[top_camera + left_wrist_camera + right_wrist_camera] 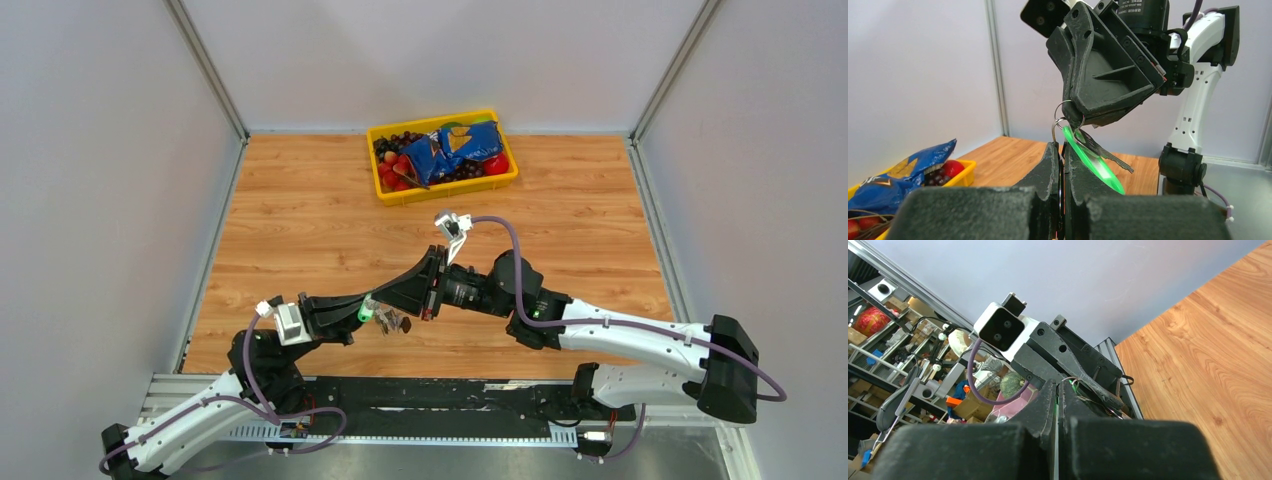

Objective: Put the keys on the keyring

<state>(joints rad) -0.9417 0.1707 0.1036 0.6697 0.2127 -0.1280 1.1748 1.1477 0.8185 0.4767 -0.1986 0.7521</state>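
Your two arms meet high over the near half of the wooden bench (300, 220), roughly midway between its left and right edges, with their tips almost touching in the air above the boards. The right gripper (1079, 120) reaches in from the right with its jaws pressed fully together, and the thin wire keyring (1053, 129) comes out from its tip. The left gripper (1062, 150) points up at it from below. Its two fingers are pinched tight with no gap showing, and the lower curve of the ring runs down to their tips. That wire is clamped between them. The keys (1103, 150) hang off the ring in a small silvery bunch, slanting down and to the right just beside the left fingertips. Among them, the bright green tag (1093, 162) lies against the outer face of one finger. Nothing from the bunch rests on the bench. At the far edge, slightly right of centre, sits a yellow tray (445, 192) holding a crumpled blue bag (455, 150), red fruit and dark grapes, well apart from both grippers.
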